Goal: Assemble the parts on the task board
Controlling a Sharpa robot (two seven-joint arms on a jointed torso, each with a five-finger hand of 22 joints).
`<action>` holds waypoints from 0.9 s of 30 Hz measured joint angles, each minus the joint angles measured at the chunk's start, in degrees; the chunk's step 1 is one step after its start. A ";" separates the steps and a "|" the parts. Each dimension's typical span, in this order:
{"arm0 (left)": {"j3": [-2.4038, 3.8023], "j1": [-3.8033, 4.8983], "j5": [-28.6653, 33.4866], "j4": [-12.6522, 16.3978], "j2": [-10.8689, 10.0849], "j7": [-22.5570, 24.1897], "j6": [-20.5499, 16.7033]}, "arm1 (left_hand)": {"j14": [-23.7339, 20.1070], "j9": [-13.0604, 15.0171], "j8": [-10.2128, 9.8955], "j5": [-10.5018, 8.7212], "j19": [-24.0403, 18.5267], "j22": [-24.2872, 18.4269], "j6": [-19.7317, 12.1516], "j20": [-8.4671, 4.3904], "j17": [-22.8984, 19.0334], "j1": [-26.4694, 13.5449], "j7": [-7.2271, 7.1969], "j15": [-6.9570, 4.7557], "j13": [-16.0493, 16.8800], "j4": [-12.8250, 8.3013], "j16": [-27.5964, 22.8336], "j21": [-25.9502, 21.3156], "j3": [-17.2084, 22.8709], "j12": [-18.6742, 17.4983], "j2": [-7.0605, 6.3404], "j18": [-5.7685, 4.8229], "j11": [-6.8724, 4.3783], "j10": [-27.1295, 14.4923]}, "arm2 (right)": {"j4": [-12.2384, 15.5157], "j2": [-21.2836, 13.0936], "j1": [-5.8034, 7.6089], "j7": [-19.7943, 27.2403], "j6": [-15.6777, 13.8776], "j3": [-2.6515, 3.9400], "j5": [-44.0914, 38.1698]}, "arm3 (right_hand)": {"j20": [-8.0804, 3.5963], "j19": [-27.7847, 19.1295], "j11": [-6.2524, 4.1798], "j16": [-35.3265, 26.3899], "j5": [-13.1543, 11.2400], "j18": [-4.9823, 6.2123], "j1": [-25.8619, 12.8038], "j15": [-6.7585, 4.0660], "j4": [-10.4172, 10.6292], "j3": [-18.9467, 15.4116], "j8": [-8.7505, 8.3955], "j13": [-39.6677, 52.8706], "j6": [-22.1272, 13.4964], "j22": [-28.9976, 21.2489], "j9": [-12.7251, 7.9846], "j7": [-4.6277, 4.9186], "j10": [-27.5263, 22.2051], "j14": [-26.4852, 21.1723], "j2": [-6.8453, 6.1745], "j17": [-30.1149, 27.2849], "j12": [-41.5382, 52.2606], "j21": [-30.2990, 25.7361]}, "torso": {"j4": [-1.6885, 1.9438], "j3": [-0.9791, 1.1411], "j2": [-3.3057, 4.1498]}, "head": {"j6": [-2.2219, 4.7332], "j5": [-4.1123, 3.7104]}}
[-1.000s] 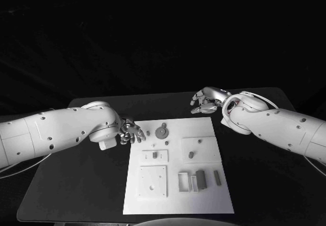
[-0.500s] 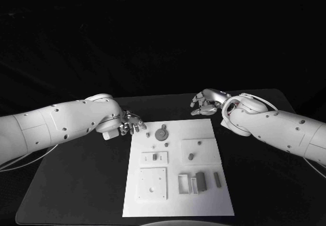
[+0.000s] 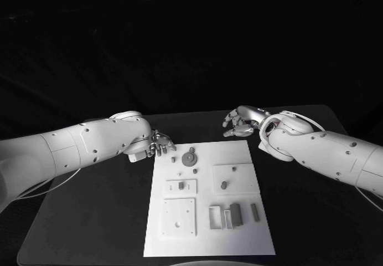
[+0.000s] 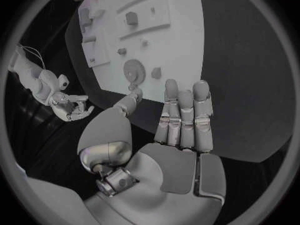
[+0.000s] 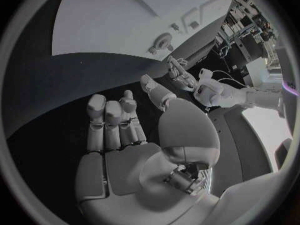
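- Lying lengthwise in the middle of the black table (image 3: pixel 96 221), the white task board (image 3: pixel 209 233) carries small grey parts set out in loose rows.
- Near the board's far end sits a round disc part (image 3: pixel 189 159), with a small peg (image 3: pixel 191 149) just beyond it and another small piece (image 3: pixel 174 159) beside it toward the left hand.
- Further toward the robot, two raised white squares each bear small grey pieces – a block (image 3: pixel 182 183) on one, an oval piece (image 3: pixel 224 183) on the other.
- At the near end lie a larger white square plate (image 3: pixel 179 216) and, beside it, upright narrow bars, one of them a dark grey bar (image 3: pixel 236 213).
- The left hand (image 3: pixel 157 145) hovers at the board's far left corner, just beside its edge; its fingers are apart and fairly straight, and it grasps nothing.
- From the left wrist view, the left hand's fingers (image 4: pixel 185 115) stretch out side by side above the dark table, the thumb apart from them, with the disc part (image 4: pixel 133 73) on the board beyond the fingertips.
- The right hand (image 3: pixel 242 122) is held over the table beyond the board's far right corner, clear of the board – its fingers are loosely curved and apart, with nothing in them.
- From the right wrist view, the right hand's fingers (image 5: pixel 112 120) lie extended over bare black table, the board (image 5: pixel 106 25) beyond them, and the left hand (image 5: pixel 181 77) shows at the board's far corner.
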 measured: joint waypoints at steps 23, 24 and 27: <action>-0.04 -1.75 -0.51 -2.89 2.74 0.70 1.97 | -0.09 -0.23 0.84 0.00 -0.18 0.45 0.37 0.21 -0.34 0.84 0.11 0.09 -0.07 0.09 0.63 0.02 -0.88 0.35 1.44 -0.02 -0.41 -0.40 | 0.01 0.05 0.00 0.00 0.01 0.00 0.00 | 0.10 -0.10 0.01 0.00 0.00 0.00 0.00 0.11 0.00 0.00 0.00 -0.05 -0.03 0.00 0.00 0.03 -0.01 -0.11 0.00 0.00 0.00 0.00 | 0.03 -0.04 -0.07 | -0.37 -0.27; -0.04 -1.76 -0.51 -3.01 2.80 0.71 2.02 | -0.09 -0.23 0.92 0.00 -0.18 0.51 0.45 0.21 -0.35 0.81 0.04 0.09 -0.13 -0.07 0.63 0.02 -1.04 0.46 1.62 -0.01 -0.41 -0.40 | 0.04 0.05 0.00 0.00 0.01 0.00 0.00 | 0.10 -0.11 0.01 0.00 0.00 0.01 0.00 0.11 0.00 0.00 0.00 -0.04 -0.03 0.00 0.00 0.03 -0.01 -0.11 0.00 0.00 0.00 0.00 | 0.03 -0.04 -0.08 | -0.37 -0.27; -0.04 -1.85 -0.53 -3.25 2.88 0.75 2.16 | -0.11 -0.30 1.31 0.00 -0.17 0.66 1.12 0.22 -0.42 1.12 -0.38 0.07 -0.13 -0.31 1.08 0.02 -1.28 0.76 2.22 -0.01 -0.44 -0.37 | 0.09 0.05 0.00 0.00 0.01 0.00 0.00 | 0.11 -0.11 0.01 0.00 0.00 0.00 0.00 0.12 0.00 0.00 0.00 -0.04 -0.03 0.00 0.00 0.03 -0.01 -0.12 0.00 0.00 0.00 0.00 | 0.03 -0.01 -0.08 | -0.41 -0.28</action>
